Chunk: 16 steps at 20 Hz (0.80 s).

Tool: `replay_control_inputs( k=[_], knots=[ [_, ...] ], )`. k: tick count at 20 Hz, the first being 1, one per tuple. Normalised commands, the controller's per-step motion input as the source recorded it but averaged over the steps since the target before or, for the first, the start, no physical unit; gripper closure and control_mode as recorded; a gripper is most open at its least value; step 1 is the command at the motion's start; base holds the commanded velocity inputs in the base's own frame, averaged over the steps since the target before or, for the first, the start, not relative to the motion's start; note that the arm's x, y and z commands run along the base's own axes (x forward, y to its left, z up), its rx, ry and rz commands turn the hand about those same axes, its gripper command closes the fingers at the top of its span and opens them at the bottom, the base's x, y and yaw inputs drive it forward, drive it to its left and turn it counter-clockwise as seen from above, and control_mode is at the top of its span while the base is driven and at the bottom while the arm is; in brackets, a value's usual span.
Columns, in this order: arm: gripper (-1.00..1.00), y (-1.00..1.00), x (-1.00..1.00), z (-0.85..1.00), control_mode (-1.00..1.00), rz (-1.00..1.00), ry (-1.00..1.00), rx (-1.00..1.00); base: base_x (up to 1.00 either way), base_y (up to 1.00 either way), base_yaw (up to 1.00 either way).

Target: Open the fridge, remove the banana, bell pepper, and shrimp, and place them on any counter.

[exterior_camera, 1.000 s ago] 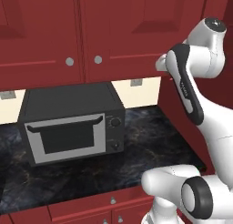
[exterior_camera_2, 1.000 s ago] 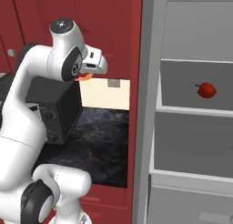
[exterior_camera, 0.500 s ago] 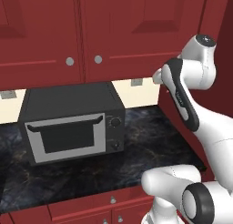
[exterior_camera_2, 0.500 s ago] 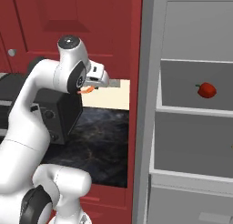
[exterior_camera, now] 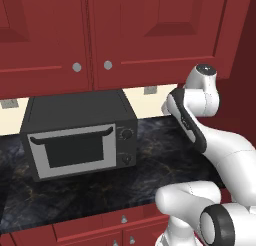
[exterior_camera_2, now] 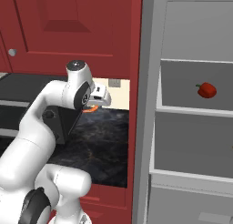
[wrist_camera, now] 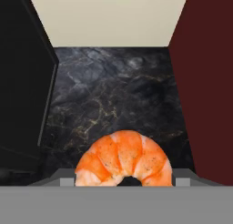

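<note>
An orange curled shrimp [wrist_camera: 123, 158] sits between my fingers, held above the black marbled counter [wrist_camera: 119, 92]. My gripper [wrist_camera: 125, 179] is shut on it. From the right base view the gripper [exterior_camera_2: 94, 107] hangs over the counter [exterior_camera_2: 101, 137], with the shrimp [exterior_camera_2: 92, 109] showing under the hand. The fridge [exterior_camera_2: 149, 104] stands open on the right. A red bell pepper [exterior_camera_2: 207, 89] lies on its upper shelf. The banana is out of view.
A black microwave [exterior_camera: 80, 135] stands on the counter [exterior_camera: 150, 162] just left of the hand, its side [wrist_camera: 22, 82] close by. A dark red panel [wrist_camera: 209, 82] walls the right side. Red upper cabinets [exterior_camera: 125, 35] hang overhead.
The hand has come down with the shrimp, from beside the upper cabinets to lower over the counter between the microwave and the red panel.
</note>
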Motion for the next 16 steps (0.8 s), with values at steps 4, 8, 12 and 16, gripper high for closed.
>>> replay_control_inputs(
  k=[4, 8, 12, 16],
  knots=[
    [1.00, 0.00, 0.08, -1.00, -1.00, 0.00, 0.02, -0.05, 0.00, 0.00, 0.00],
    [1.00, 0.00, 0.04, -0.96, -1.00, 0.00, 0.02, -0.01, 0.00, 0.00, 0.00],
    [1.00, 0.00, 0.20, -0.70, -1.00, 0.00, 0.07, 0.00, 0.00, 0.00, 0.00],
    [1.00, -0.02, 0.31, -0.51, -1.00, 0.00, 0.11, 0.01, 0.00, 0.00, 0.00]
  ],
)
